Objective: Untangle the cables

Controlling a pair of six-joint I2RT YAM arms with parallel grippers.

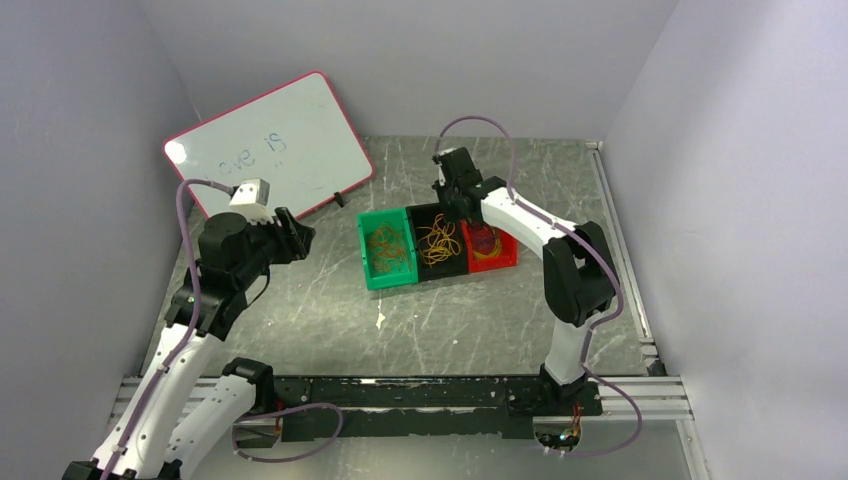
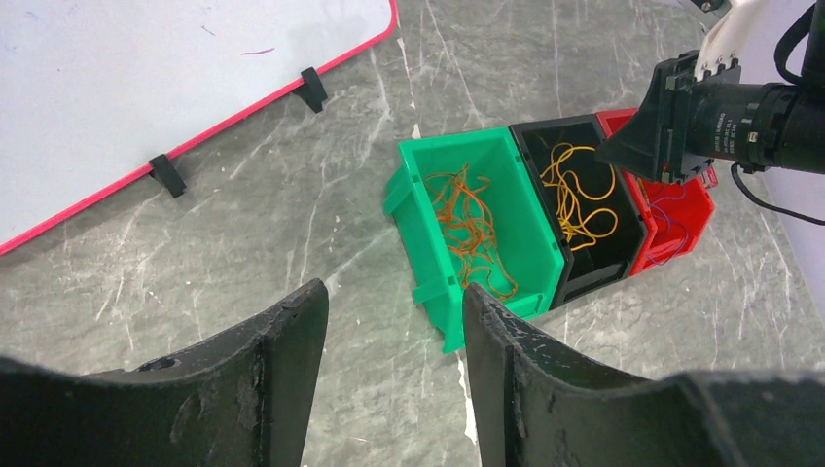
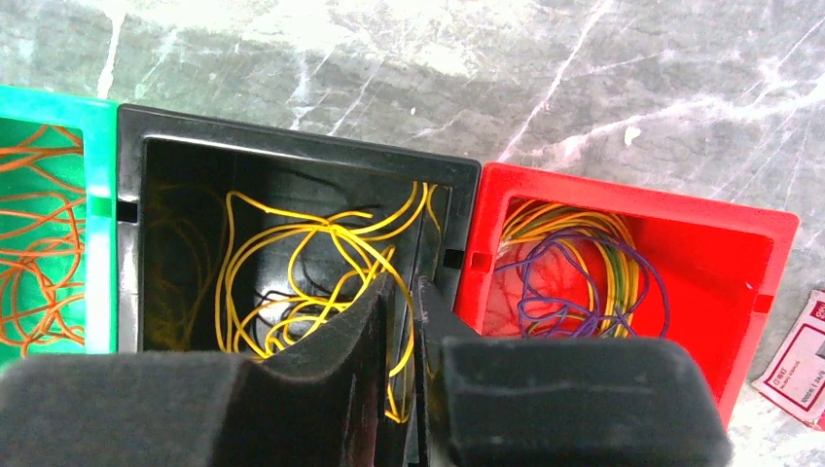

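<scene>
Cables [image 3: 311, 243]: thread-fine loops, sorted by colour across three bins set in a row at mid-table. Orange loops lie in the green bin [image 2: 428, 282], and yellow loops in the black bin [image 3: 292, 141]. A mixed clump of purple, yellow, green and reddish strands sits in the red bin [image 3: 739, 292]. The bins touch side to side.

Table [image 1: 450, 320]: dark grey, marbled with pale veins, scuffed. I note an aluminium rail [image 1: 660, 385] along the near edge and another down the right side.

Walls [image 1: 400, 50]: plain pale lilac-grey on three sides.

Whiteboard [image 1: 270, 145]: red-rimmed, propped at the far left, with faint writing on it.

Left gripper [image 2: 394, 292]: fingers spread wide with nothing between them, over bare table left of the bins.

Right gripper [image 3: 407, 287]: over the black bin, fingers almost together with a narrow slit between. Yellow strands run behind the slit; I cannot tell whether one is pinched.

View notes: only the right wrist camera gives me the purple strands clearly. It also shows a red-and-white paper label [image 3: 803, 360] on the table beside the red bin. The left wrist camera shows the right gripper from the side, above the black bin's right edge. The top camera alone shows the rails and the whole whiteboard.
</scene>
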